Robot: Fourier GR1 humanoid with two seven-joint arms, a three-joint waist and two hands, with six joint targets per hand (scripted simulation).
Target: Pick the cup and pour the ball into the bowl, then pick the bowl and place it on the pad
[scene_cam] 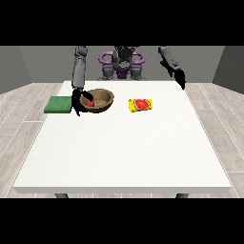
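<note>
The brown bowl (99,100) sits in the upper left of the frame on the white table (124,152), with the red ball (89,102) already inside, so pouring looks done. The robot hand at the view's left (76,101) curls around the bowl's near-left rim, apparently to carry it to the green pad (58,104) just beside. The yellow cup (141,105) lies tipped right of the bowl. The robot hand at the view's right (180,80) hangs idle at the table's far edge; I cannot tell how its fingers lie.

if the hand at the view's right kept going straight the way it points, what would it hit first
It points down, so the hand at the view's right would probably meet the bare white table near its far right corner. Depth is unclear; it may sit past the edge.
</note>
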